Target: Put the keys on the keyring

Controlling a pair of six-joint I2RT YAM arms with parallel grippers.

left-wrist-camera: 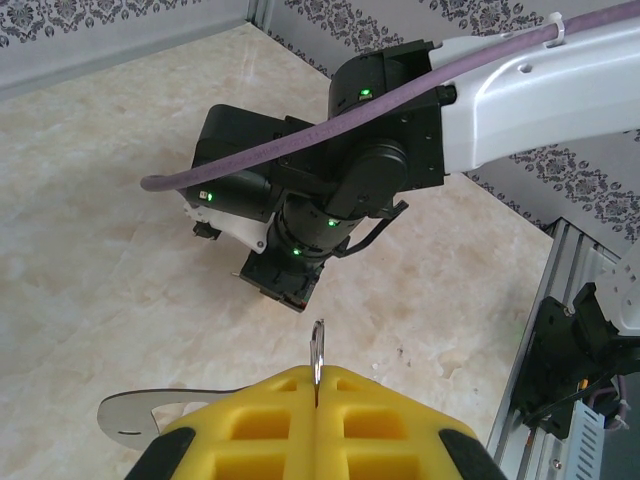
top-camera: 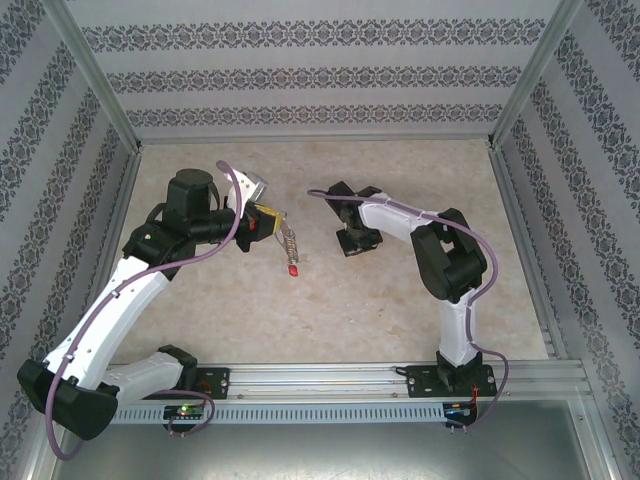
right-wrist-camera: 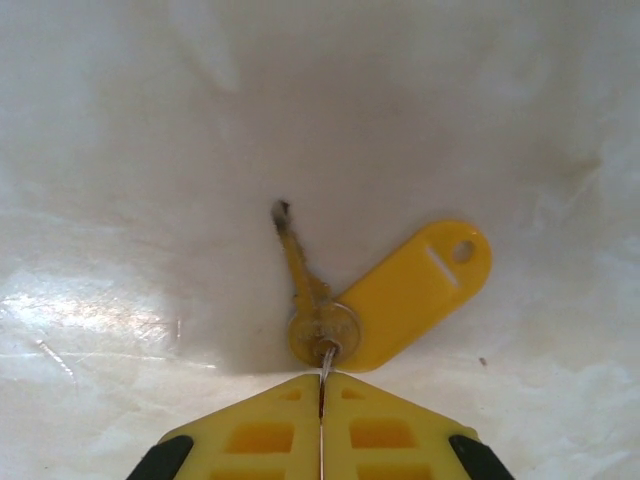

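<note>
My left gripper (top-camera: 268,222) is shut on the keyring (top-camera: 286,240), held up above the table. Its silvery chain hangs down to a small red tag (top-camera: 293,271). In the left wrist view the keyring (left-wrist-camera: 318,352) shows edge-on as a thin metal loop sticking out of the shut yellow pads (left-wrist-camera: 270,420) of the left gripper (left-wrist-camera: 318,374). The keys (right-wrist-camera: 308,295), one small key with a yellow tag (right-wrist-camera: 415,290), lie on the table. My right gripper (right-wrist-camera: 322,378) points down at them, shut on the small wire ring at the key's head. From above, the right gripper (top-camera: 355,243) hides them.
The right arm's wrist (left-wrist-camera: 300,215) hangs just beyond the keyring, a short gap away. Patterned walls (top-camera: 310,80) close in the back and both sides. A metal rail (top-camera: 380,380) runs along the near edge by the arm bases.
</note>
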